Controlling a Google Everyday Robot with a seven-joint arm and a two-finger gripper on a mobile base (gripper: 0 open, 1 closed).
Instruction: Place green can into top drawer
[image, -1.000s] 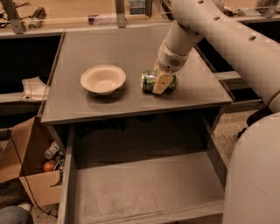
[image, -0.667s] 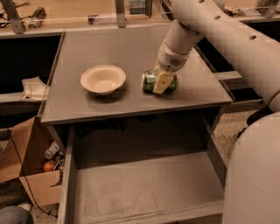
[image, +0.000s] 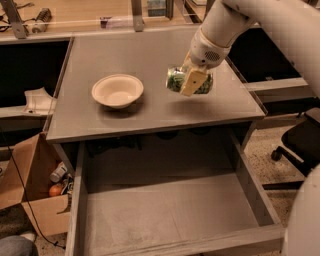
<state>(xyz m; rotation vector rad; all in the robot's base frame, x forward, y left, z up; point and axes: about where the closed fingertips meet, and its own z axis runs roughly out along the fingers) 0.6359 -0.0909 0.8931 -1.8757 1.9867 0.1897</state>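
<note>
The big white arm (image: 260, 22) reaches in from 1 o'clock. The grey table (image: 150, 55) fills the top half of the view. The top drawer (image: 170, 215) is pulled wide open below it, at 6 o'clock, and the part of its grey floor that shows is bare. A brown cardboard box (image: 30, 200) sits on the ground at 8 o'clock. The cream bowl (image: 117, 91) rests on the table at about 10 o'clock from the middle.

The gripper (image: 191, 85) hangs at about 1 o'clock from the middle, just to the 3 o'clock side of the bowl. Its fingers (image: 193, 80) are squeezed onto the green can (image: 174, 80), and one cream finger lies across the can's front.

Here is what is new. A second ago the can lay on the table top with the gripper down on it. Now the can is up in the air, held on its side, and a dark shadow (image: 192, 106) sits on the table under it. The bowl has not moved.

So the picking up looks done, and the can is off the table but not in the drawer yet. I think the next job is to carry it toward 6 o'clock, past the table's front edge, then lower it into the open drawer and let go
</note>
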